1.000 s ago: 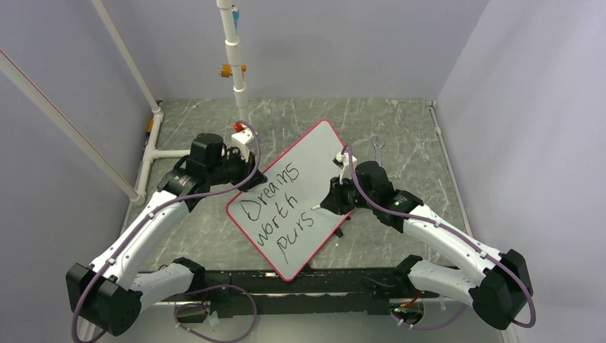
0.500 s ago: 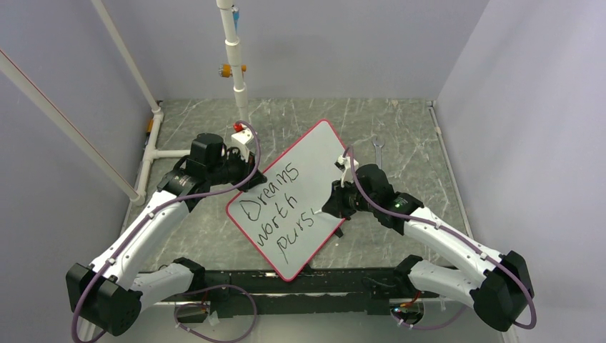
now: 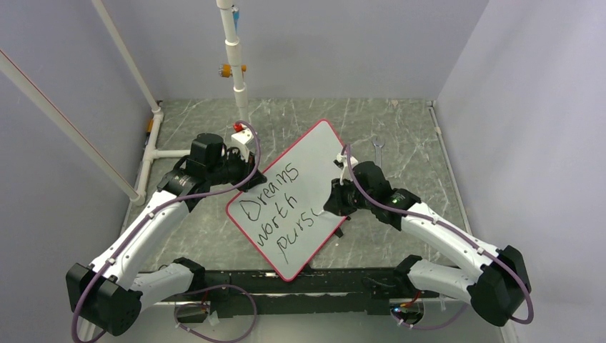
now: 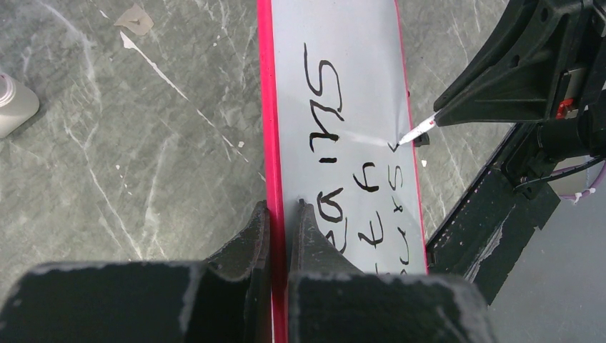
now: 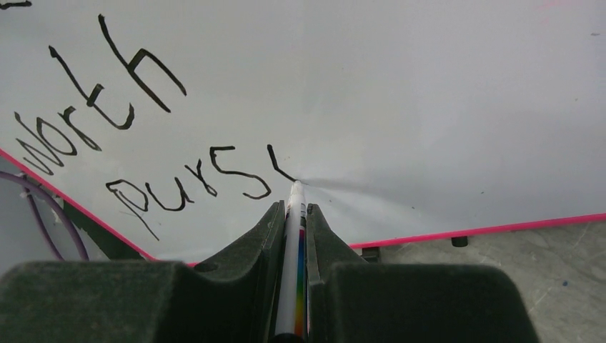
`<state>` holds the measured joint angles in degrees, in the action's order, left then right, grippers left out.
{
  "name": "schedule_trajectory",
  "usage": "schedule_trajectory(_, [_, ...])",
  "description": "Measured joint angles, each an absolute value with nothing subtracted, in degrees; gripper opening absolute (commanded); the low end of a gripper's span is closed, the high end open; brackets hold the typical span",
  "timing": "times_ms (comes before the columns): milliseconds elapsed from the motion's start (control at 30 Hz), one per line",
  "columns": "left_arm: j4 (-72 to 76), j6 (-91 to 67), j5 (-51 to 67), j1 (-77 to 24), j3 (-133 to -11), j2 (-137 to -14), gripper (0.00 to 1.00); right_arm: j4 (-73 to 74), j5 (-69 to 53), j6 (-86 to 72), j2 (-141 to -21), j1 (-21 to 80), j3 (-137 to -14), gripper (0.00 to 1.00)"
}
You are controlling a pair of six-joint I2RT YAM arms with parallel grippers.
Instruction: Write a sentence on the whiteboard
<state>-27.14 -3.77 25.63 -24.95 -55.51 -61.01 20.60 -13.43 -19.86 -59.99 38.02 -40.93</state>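
Two grips — left pincer (image 4: 282, 212) clamps the red-rimmed white whiteboard (image 3: 314, 153), right pincer (image 5: 294, 209) a slim white marker (image 5: 294, 243) touching black lettering (image 3: 279, 207).

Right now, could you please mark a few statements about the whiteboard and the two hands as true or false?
1. The left hand grips the whiteboard by its red rim. True.
2. The right hand holds nothing. False: it is shut on a marker pen, tip on the board.
3. The sentence is complete. False: the third line reads only "purs" plus a started stroke.
4. A wrench lies on the table beyond the right arm. True.
5. The whiteboard lies square to the table's edges. False: it sits turned diagonally.
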Motion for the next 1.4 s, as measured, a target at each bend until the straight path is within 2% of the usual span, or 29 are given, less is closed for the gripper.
schedule_trajectory(767, [-27.14,-3.77,25.65,-24.95,-55.51,-61.01,0.0,22.72,-9.13,-17.28,-67.11,38.02,-50.74,0.0])
schedule_trajectory(1400, [-27.2,-3.79,25.63,-24.95,-55.51,-60.95,0.0,21.65,-9.08,-17.63,-66.67,38.0,-50.3,0.0])
